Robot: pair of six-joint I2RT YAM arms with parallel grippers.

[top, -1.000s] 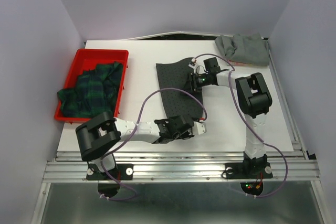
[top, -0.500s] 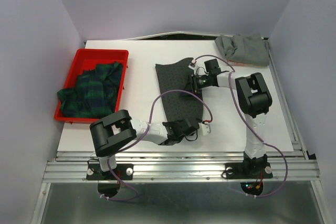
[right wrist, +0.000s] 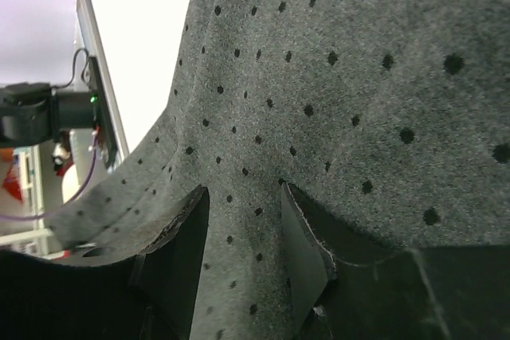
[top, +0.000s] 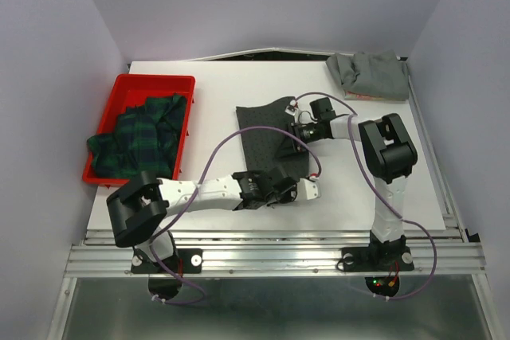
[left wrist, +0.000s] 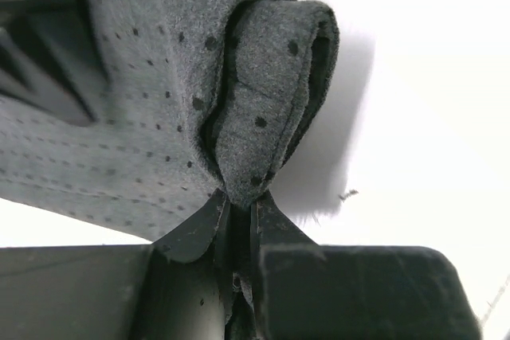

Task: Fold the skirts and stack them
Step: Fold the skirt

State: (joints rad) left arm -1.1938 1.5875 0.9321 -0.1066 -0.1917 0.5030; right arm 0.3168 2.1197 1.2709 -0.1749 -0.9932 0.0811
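Note:
The dark charcoal dotted skirt (top: 263,134) lies mid-table. My left gripper (top: 285,186) is at its near right corner. In the left wrist view the jaws (left wrist: 239,201) are shut on a rolled fold of that dotted cloth (left wrist: 263,93), raised off the white table. My right gripper (top: 295,129) sits at the skirt's right edge farther back. In the right wrist view its fingers (right wrist: 243,220) are apart, resting on the dotted cloth (right wrist: 335,77). The plaid skirt (top: 139,137) is bunched in the red tray. The plain grey skirt (top: 368,75) lies crumpled at the back right corner.
The red tray (top: 151,79) stands at the table's left edge. Bare white table (top: 374,189) shows to the right of the arms and behind the dotted skirt. Purple cables loop over the skirt from both wrists.
My left gripper closed on the dotted skirt's near right corner, and the left arm's elbow swung out to the left. The skirt's near edge has bunched up. My right gripper shifted slightly.

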